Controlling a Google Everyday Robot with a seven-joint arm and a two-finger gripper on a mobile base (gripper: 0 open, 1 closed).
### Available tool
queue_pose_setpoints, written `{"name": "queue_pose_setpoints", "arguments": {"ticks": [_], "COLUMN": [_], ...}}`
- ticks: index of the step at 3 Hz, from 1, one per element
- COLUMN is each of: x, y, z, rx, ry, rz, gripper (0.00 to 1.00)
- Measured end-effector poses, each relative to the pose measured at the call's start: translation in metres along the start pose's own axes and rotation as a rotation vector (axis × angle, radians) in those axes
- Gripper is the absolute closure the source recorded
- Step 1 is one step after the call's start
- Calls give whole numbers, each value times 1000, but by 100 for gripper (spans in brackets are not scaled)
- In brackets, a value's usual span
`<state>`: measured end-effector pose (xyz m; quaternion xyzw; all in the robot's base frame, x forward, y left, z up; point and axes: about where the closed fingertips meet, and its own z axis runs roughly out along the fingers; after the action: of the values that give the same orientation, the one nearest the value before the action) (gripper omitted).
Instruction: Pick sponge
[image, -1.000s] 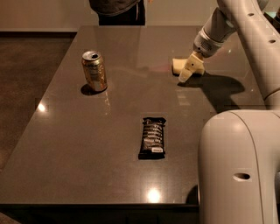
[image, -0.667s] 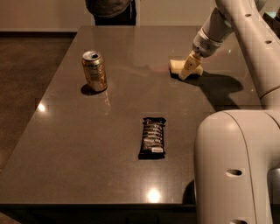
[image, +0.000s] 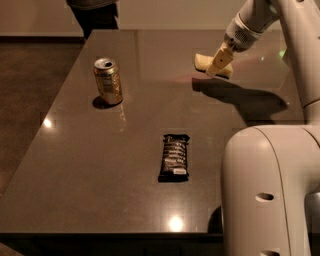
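The pale-yellow sponge (image: 202, 61) is at the far right of the dark table (image: 135, 130), held a little above the surface, with its shadow lying apart below it. My gripper (image: 220, 62) comes down from the upper right and is shut on the sponge's middle. The cream fingers (image: 218, 59) cover that part, and the sponge's left end sticks out past them.
A gold drink can (image: 108, 81) stands upright at the far left. A black snack bar (image: 174, 157) lies flat in the middle nearer me. My white robot body (image: 270, 190) fills the lower right. A person's dark legs (image: 95, 12) stand beyond the table's far edge.
The gripper has risen with the sponge in it; the sponge has left the table surface. The can and snack bar have not moved.
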<state>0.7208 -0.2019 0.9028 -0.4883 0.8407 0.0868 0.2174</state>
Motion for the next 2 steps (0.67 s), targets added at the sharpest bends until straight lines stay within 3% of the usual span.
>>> {"name": "queue_pose_setpoints", "arguments": {"ticks": [1,2], "x": [-27,-51], "y": [12,25], "z": [-41,-71], "rx": [30,47], "ry": [-62,-115], "rz": [-46,-91], "gripper": [100,100]}}
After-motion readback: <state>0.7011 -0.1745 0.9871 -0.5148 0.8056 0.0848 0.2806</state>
